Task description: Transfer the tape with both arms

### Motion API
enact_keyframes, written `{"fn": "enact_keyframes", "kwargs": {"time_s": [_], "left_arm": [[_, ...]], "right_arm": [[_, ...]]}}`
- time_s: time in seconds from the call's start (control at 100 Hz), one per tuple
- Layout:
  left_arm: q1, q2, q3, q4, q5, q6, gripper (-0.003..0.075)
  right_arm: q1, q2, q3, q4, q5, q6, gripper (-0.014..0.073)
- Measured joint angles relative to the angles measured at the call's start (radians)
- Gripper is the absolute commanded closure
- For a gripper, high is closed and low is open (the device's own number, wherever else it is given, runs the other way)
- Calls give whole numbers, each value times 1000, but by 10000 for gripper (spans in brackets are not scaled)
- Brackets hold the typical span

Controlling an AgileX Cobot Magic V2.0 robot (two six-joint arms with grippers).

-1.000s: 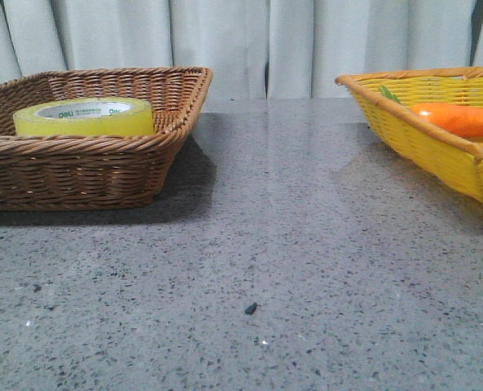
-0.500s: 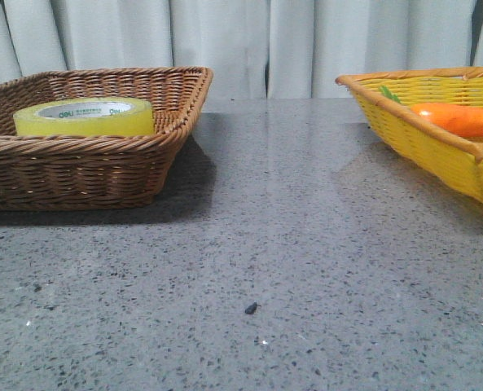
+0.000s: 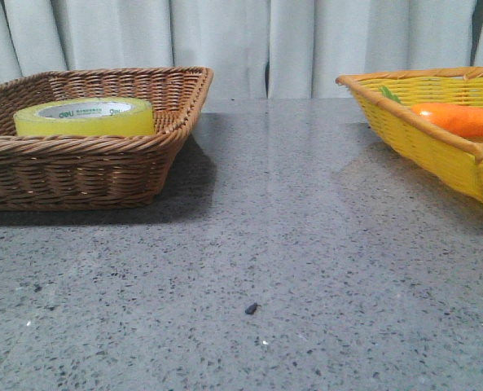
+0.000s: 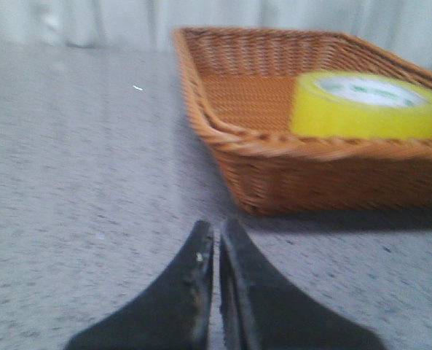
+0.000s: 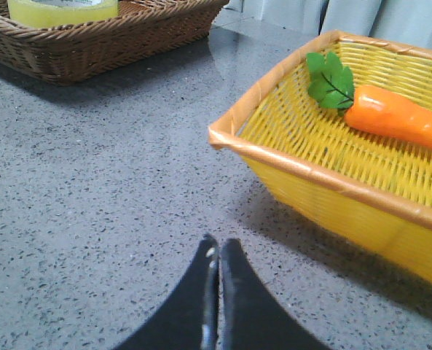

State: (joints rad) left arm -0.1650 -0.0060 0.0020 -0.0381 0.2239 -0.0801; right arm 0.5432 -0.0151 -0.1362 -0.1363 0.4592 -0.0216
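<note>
One tape (image 3: 85, 116) roll sat flat inside the brown wicker basket (image 3: 103, 175) on the left of the table (image 3: 290, 244), near that basket's front wall; green print showed on its white core. One yellow basket (image 3: 436, 151) stood on the right, well apart from the brown one, holding one orange carrot (image 3: 461, 119) with a green leafy top (image 5: 331, 80). Two baskets total, one tape, one carrot. One small dark speck (image 3: 250, 309) lay on the bare table between them, toward the front.

Neither arm showed in the front view. Left gripper (image 4: 216, 251): fingers pressed together, only a thin slit between them, nothing pinched, low over the table just short of the brown basket's corner. Right gripper (image 5: 217, 255): fingers also pressed together, holding nothing, over the table just beside the yellow basket's near wall.

Cut off: yellow basket's right part ran out of the front frame; brown basket's left edge too. Tape's lower half was hidden behind the basket wall in the front view, and only its lower part showed in the right wrist view. Left wrist picture was blurred, print on the core unreadable. Pale curtain (image 3: 241, 41) behind.
</note>
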Motion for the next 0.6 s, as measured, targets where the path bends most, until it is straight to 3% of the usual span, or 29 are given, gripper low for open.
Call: {"fn": "enact_keyframes", "kwargs": {"time_s": [0.19,0.6], "left_arm": [[85,0,0,0,94,0,741],[90,0,0,0,112,0,741]], "right_arm": [[0,0,0,0,0,0,660],[0,0,0,0,0,2,660]]}}
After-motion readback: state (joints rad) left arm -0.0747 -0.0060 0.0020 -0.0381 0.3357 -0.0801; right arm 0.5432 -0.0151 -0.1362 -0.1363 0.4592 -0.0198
